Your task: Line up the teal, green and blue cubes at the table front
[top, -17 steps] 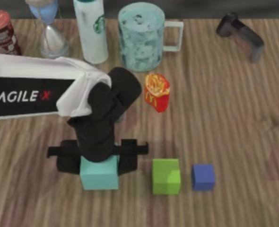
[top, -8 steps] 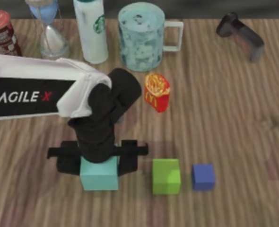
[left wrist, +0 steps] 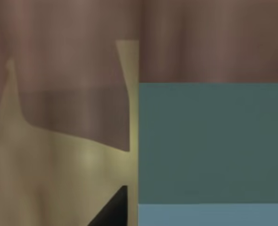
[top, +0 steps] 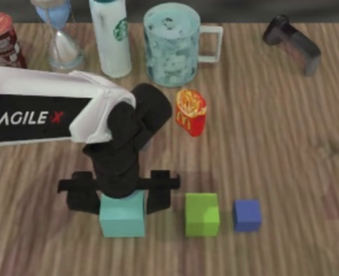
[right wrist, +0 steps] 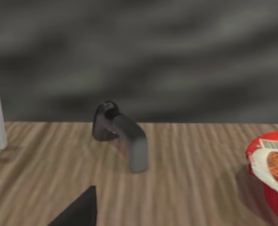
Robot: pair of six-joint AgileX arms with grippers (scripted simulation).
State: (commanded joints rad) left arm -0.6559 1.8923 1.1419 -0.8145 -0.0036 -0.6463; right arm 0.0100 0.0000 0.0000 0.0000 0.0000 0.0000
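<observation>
Three cubes sit in a row near the front edge of the table [top: 284, 126]. Farthest to the left is the teal cube [top: 122, 215], the biggest of them, and the left gripper [top: 120, 192] stands right over its back half, a black finger down on each side of it. The jaws look slightly apart from the cube's sides rather than pinching it; the left wrist view is filled by the cube's teal face [left wrist: 213, 143] with a black fingertip close beside it, and I cannot tell for sure whether that tip touches. The white arm with the AgileX lettering reaches in from the table's left side.

Next along, a gap to the right, is the green cube [top: 202, 214], mid-sized, flat on the wood. Just beyond it, near but not touching, is the small blue cube [top: 247, 215]. All three stand at much the same depth.

Along the back of the table, from the left: a red can [top: 3, 40], an hourglass [top: 60, 34], a white tumbler [top: 111, 37], and a teal speckled mug [top: 172, 45] with its white handle pointing right. A red fries carton [top: 191, 111] lies in front of the mug. At the far right back is a dark scanner-like handle [top: 292, 43].

The right gripper is out of the top view; its wrist view shows the dark handle [right wrist: 122, 134], a red noodle cup [right wrist: 271, 172], and only one dark tip.
</observation>
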